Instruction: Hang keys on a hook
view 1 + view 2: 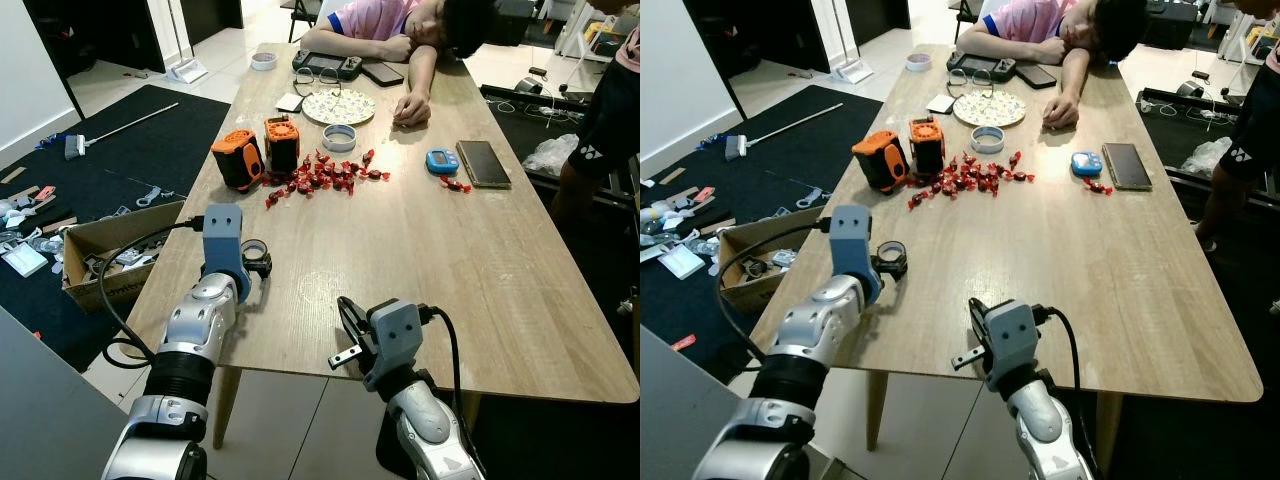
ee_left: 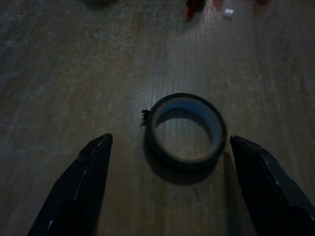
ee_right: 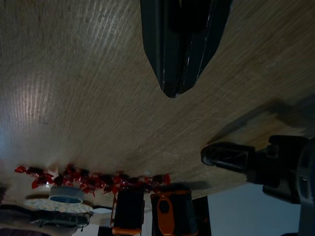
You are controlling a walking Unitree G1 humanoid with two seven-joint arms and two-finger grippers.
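Note:
A small dark tape roll lies flat on the wooden table near its left front edge. My left gripper rests low over the table, open, its two black fingers on either side of the roll without touching it. At the table's front edge my right gripper is shut, its fingers pressed together just above the wood with nothing between them.
Red wrapped candies, two orange and black tape measures, a patterned plate, a tape roll and a phone lie mid-table. A person slumps over the far end. A cardboard box sits on the floor left.

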